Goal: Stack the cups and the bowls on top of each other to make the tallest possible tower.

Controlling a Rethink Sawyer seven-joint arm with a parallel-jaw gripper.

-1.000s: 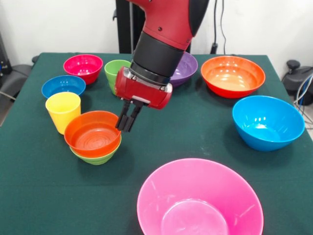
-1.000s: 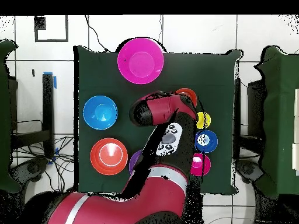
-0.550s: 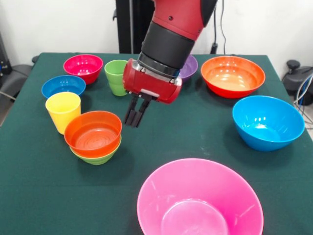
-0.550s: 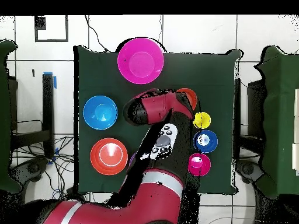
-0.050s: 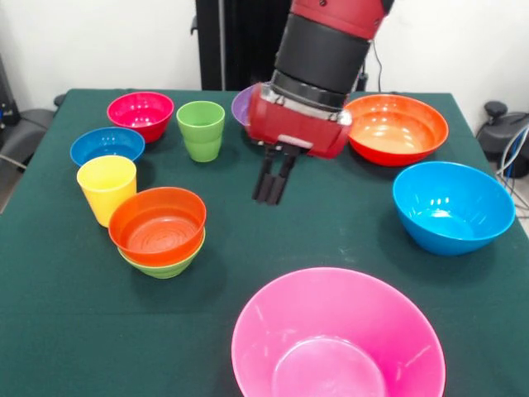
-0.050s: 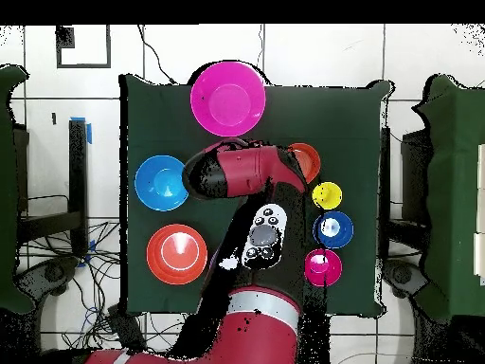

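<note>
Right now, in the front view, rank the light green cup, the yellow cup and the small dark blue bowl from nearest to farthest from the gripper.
Measured from the gripper:
1. light green cup, up and to its picture-left, past the arm.
2. yellow cup, further picture-left, beside the stacked orange-red bowl.
3. small dark blue bowl, behind the yellow cup, near the table's left edge.

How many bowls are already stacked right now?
2: the orange-red bowl sits nested in the small green bowl, beside the yellow cup. The other bowls, including the pink bowl and light blue bowl, stand singly.
</note>
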